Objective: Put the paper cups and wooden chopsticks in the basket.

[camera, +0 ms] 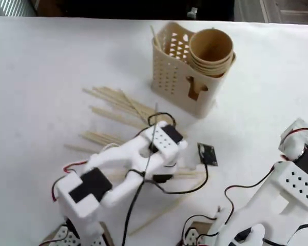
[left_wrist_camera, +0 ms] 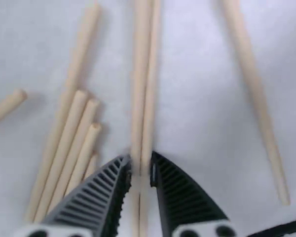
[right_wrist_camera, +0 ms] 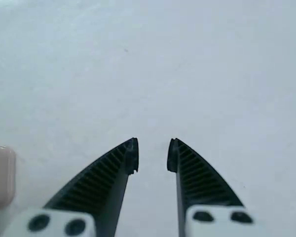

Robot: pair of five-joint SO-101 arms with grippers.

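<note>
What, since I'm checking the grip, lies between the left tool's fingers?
A pair of wooden chopsticks, side by side, gripped by the left tool, as the left wrist view shows.

cups [camera: 211,48]: in basket [camera: 169,77] — right side
chopsticks [camera: 113,98]: on table [camera: 51,61] — left of and before basket

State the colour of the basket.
The basket is cream-beige with cut-out holes in its walls; the high view shows it best.
</note>
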